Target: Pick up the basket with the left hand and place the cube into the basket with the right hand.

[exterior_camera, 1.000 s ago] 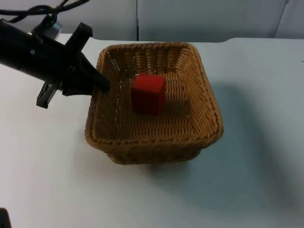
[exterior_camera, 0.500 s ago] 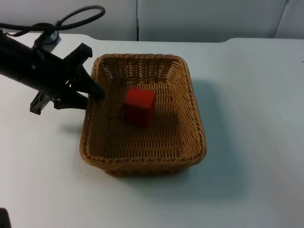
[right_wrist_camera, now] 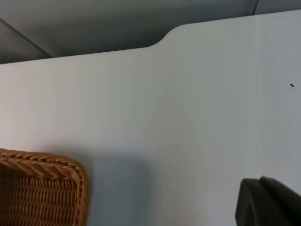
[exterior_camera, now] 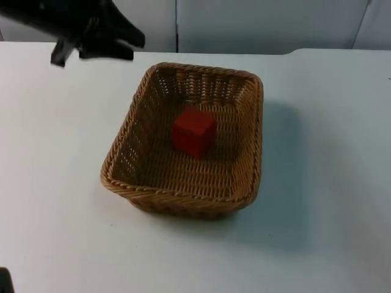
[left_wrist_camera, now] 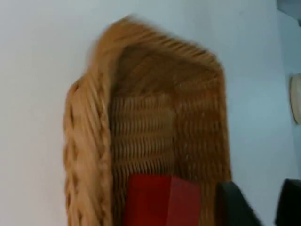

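Note:
A woven wicker basket [exterior_camera: 183, 198] rests on the white table [exterior_camera: 330, 183] near the middle. A red cube [exterior_camera: 193, 131] lies on its floor, a little toward the far side. My left gripper [exterior_camera: 133, 49] hangs above the table's far left edge, apart from the basket's far left corner. In the left wrist view its two black fingertips [left_wrist_camera: 230, 202] stand apart with nothing between them, and the basket [left_wrist_camera: 87, 141] and the cube [left_wrist_camera: 160, 200] lie beyond them. The right wrist view shows one black fingertip [right_wrist_camera: 268, 202] over bare table, to the right of a corner of the basket [right_wrist_camera: 42, 165].
The grey partition wall [exterior_camera: 256, 24] runs behind the table's far edge. Bare white table surrounds the basket on all sides. A small dark speck [right_wrist_camera: 292, 85] marks the table surface.
My left gripper has let go of the basket's left rim and drawn back up and away to the far left. The basket has turned slightly with the cube inside.

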Robot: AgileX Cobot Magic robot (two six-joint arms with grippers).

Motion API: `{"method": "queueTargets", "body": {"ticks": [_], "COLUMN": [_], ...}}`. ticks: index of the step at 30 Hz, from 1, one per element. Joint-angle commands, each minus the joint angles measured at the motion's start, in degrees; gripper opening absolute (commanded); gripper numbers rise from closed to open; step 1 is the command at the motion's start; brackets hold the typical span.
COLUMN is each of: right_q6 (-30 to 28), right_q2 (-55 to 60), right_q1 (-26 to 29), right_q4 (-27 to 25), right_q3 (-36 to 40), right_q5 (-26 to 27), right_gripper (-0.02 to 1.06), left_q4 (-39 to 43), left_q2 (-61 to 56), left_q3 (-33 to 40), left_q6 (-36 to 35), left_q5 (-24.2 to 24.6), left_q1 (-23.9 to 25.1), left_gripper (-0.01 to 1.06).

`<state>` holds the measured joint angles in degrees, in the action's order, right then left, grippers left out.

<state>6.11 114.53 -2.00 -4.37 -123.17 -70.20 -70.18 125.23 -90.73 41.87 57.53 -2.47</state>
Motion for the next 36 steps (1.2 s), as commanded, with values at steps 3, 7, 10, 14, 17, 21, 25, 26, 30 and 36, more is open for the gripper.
{"method": "queueTargets", "body": {"ticks": [3, 7, 10, 14, 17, 21, 25, 26, 30, 36], "right_q6": [-0.34, -0.24, -0.01, 4.53, 4.41, 3.96, 4.08, 4.68, 7.31, 8.75], "right_q2": [-1.72, -3.67, -5.97, -13.83, -19.55, -32.56, -44.38, -47.82, -59.53, -77.32], "right_q1": [0.19, 0.19, 0.19, 0.19, 0.19, 0.19, 0.19, 0.19, 0.19, 0.19], "right_q4": [-0.38, 3.14, 7.64, 20.54, 23.98, 23.74, 24.0, 23.61, 22.14, 22.02], "right_q3": [-0.42, -0.42, -0.42, -0.42, -0.01, 4.12, 9.4, 11.57, 19.7, 41.58], "right_q5": [0.23, 0.23, 0.23, 0.23, 0.23, 0.23, 0.23, 0.23, 0.23, 1.64], "right_gripper": [0.0, 0.0, 0.0, 0.0, 0.0, 0.0, 0.0, 0.0, 0.0, 0.0], "left_q4": [6.85, 15.38, 23.09, 44.1, 49.03, 51.12, 52.5, 52.88, 53.03, 54.49], "left_q2": [-7.1, -14.19, -18.41, -26.91, -31.1, -41.36, -54.05, -58.23, -73.46, -97.88], "left_q3": [-6.32, -8.41, -8.42, -8.42, -8.42, -3.47, 5.01, 8.57, 19.24, 36.15], "left_q6": [-2.14, -5.35, -8.67, -20.27, -22.5, -22.81, -23.71, -23.85, -23.94, -24.44], "left_q5": [1.91, -2.31, -3.39, 1.15, 7.79, 11.29, 5.23, 2.95, -1.34, -3.59], "left_q1": [0.31, 0.64, 1.12, 1.27, 1.27, 1.27, 1.27, 1.27, 1.27, 1.27], "left_gripper": [0.0, 0.0, 0.0, 0.0, 0.0, 0.0, 0.0, 0.0, 0.0, 0.0]}}
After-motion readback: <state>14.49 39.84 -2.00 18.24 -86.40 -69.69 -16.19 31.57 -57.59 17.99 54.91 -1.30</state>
